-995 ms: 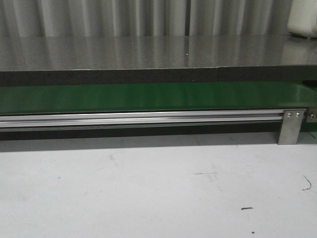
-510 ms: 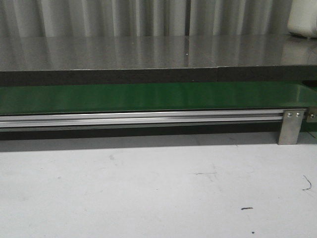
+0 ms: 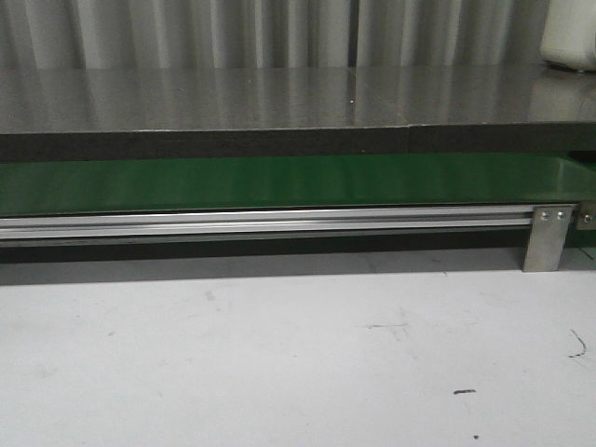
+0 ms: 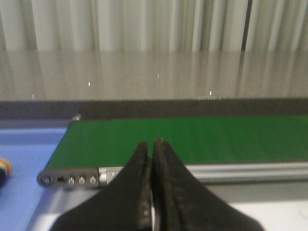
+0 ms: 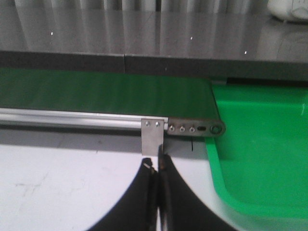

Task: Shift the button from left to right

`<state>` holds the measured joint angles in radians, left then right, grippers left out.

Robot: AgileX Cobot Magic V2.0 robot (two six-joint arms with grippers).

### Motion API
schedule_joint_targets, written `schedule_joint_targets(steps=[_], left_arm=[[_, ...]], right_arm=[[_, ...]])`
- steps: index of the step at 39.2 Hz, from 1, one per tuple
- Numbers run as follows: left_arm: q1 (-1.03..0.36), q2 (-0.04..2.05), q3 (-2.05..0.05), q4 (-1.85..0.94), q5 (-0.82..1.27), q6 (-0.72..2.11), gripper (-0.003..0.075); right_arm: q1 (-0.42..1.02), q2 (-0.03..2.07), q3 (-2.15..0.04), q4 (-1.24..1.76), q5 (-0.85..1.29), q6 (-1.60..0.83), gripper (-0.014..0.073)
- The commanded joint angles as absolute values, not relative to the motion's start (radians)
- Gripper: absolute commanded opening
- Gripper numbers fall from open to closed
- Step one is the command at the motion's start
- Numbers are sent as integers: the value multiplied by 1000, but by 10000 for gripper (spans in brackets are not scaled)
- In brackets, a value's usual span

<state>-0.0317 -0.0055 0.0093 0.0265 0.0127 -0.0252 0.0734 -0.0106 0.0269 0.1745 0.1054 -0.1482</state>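
Only a sliver of the button [image 4: 4, 167] shows: an orange-yellow rounded cap at the edge of the left wrist view, lying on a blue tray [image 4: 29, 149] beside the conveyor's end. My left gripper [image 4: 150, 143] is shut and empty, in front of the green conveyor belt [image 4: 192, 137] and apart from the button. My right gripper [image 5: 156, 161] is shut and empty over the white table, near a metal bracket [image 5: 153, 134] and beside a green tray [image 5: 262, 149]. Neither gripper nor the button shows in the front view.
The green belt [image 3: 279, 182] runs across the front view behind an aluminium rail [image 3: 261, 222] with a bracket [image 3: 547, 237]. A grey shelf [image 3: 279, 98] lies behind it, with a white object [image 3: 570, 37] at its far right. The white table [image 3: 279, 354] is in front.
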Motion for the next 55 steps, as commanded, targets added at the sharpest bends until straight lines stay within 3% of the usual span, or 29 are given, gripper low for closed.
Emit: schedule_joint_targets(steps=[1, 9, 18, 29, 32, 38, 40, 42, 55], left_arm=[[-31, -22, -3, 16, -135, -34, -21], [-31, 24, -192, 16, -47, -34, -21], [-29, 288, -446, 64, 228, -34, -21], [-29, 339, -469, 64, 232, -34, -5], [-29, 339, -469, 64, 232, -34, 121], [-29, 339, -469, 58, 232, -34, 573], [-29, 339, -467, 44, 232, -34, 662], [-29, 339, -467, 45, 232, -34, 694], [-29, 368, -477, 30, 234, -36, 692]], right_arm=[[75, -26, -25, 181, -16, -157, -69], [75, 44, -254, 221, 166, -156, -67], [75, 357, -535, 280, 255, -157, -67], [75, 458, -564, 280, 236, -157, -33], [75, 458, -564, 280, 236, -157, 85], [75, 458, -564, 279, 236, -157, 521], [75, 458, -564, 279, 230, -157, 636], [75, 458, -564, 279, 227, -157, 655], [75, 458, -564, 279, 227, -157, 645]])
